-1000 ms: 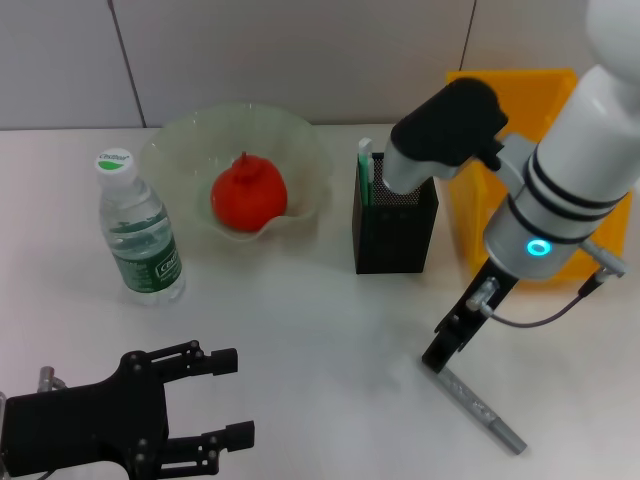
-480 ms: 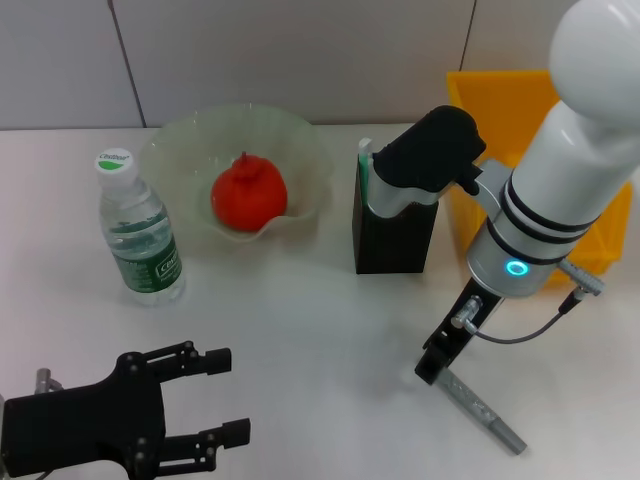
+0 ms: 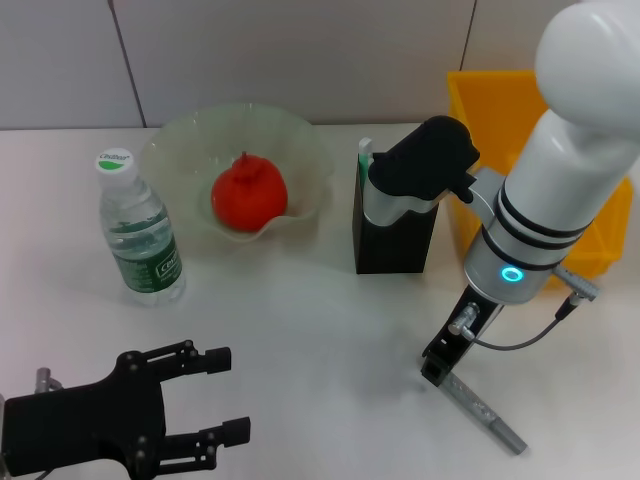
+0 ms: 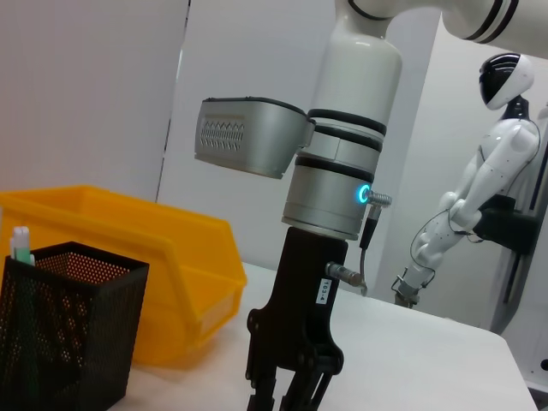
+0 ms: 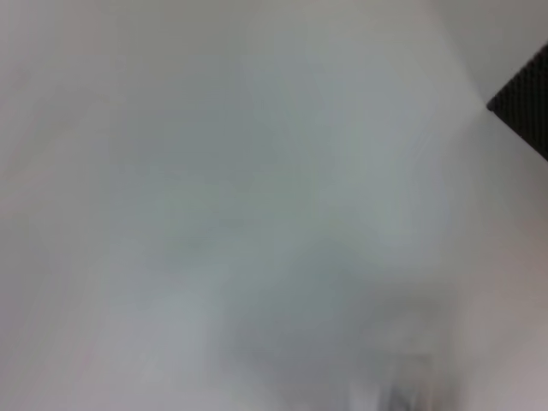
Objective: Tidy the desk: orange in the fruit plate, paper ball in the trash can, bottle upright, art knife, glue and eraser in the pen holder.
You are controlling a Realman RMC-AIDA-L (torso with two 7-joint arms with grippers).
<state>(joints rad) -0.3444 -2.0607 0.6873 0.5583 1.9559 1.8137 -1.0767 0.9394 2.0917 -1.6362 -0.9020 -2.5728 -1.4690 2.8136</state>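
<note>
The orange [image 3: 248,195] lies in the pale green fruit plate [image 3: 190,135]. Left of it the bottle [image 3: 140,235] stands upright. A white-and-green glue stick [image 3: 365,165] pokes out of the black mesh pen holder [image 3: 395,240], which the left wrist view also shows [image 4: 68,334]. The grey art knife [image 3: 487,412] lies flat on the table at the front right. My right gripper [image 3: 437,365] points down at the knife's far end, touching or just above it. My left gripper [image 3: 230,397] rests open at the front left, holding nothing. The paper ball and the eraser are out of view.
A yellow bin [image 3: 490,100] stands behind and right of the pen holder, also visible in the left wrist view [image 4: 128,257]. The right arm's bulky wrist hangs over the pen holder's right side. The right wrist view shows mostly blurred white tabletop.
The right arm has swung a little to the left and its gripper has settled at the knife's end. The knife, the left gripper and everything else have stayed put.
</note>
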